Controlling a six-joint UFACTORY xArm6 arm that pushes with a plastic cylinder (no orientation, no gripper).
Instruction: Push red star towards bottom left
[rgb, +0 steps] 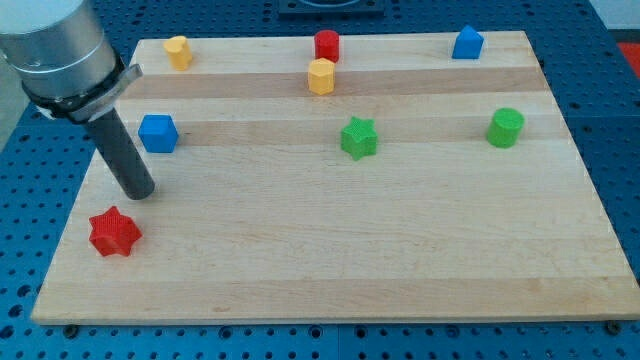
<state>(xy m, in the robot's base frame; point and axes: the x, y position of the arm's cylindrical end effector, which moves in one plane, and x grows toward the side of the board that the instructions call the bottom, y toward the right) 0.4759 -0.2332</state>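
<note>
The red star lies on the wooden board near the view's bottom left corner. My tip rests on the board just above and a little right of the red star, with a small gap between them. The dark rod rises from the tip up to the grey arm at the view's top left. A blue cube sits just above and right of the tip.
A yellow block sits at top left. A red cylinder and a yellow hexagonal block stand at top middle. A green star is at centre, a green cylinder at right, a blue house-shaped block at top right.
</note>
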